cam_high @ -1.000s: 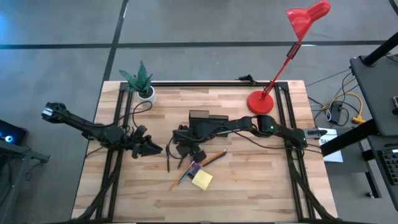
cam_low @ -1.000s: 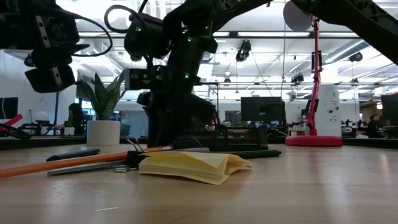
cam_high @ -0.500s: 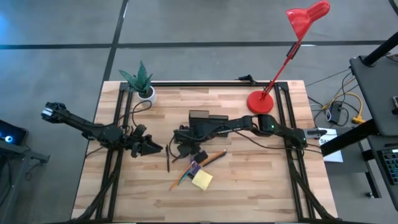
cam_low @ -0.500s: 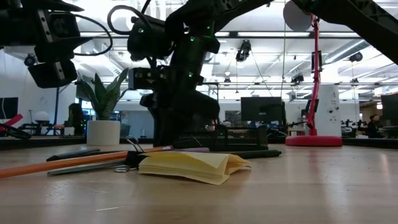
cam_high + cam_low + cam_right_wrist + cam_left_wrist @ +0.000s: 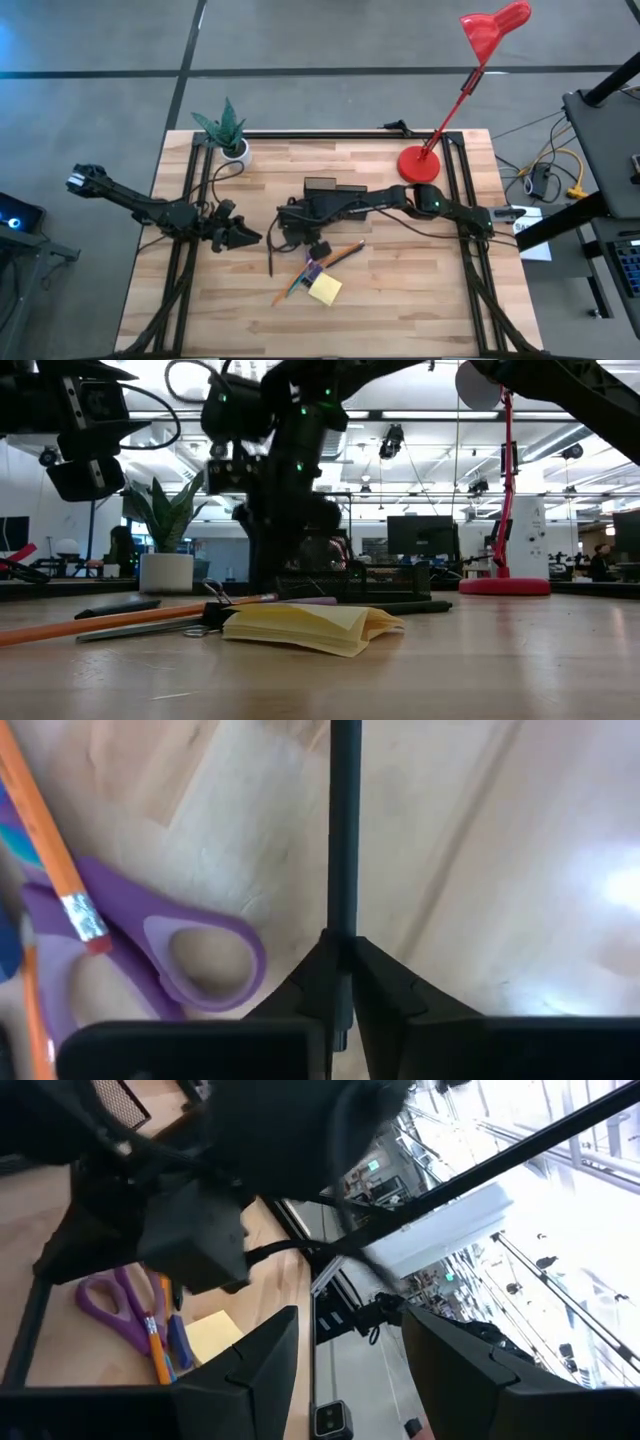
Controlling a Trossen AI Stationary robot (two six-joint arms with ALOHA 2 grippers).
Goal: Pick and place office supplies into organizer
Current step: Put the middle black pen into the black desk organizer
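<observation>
Your right tool [image 5: 340, 982] is clamped on a dark pen [image 5: 344, 830].
Your left tool [image 5: 243, 237] waits apart, beside the scissors [image 5: 160, 935].

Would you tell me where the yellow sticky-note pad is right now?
In the high view, the sticky-note pad lies near the table's front centre, beside the orange pencils.

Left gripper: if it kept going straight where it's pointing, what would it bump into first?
Probably the right arm, which crosses just ahead of the open left gripper. The purple scissors lie beyond it, though depth is hard to judge.
</observation>
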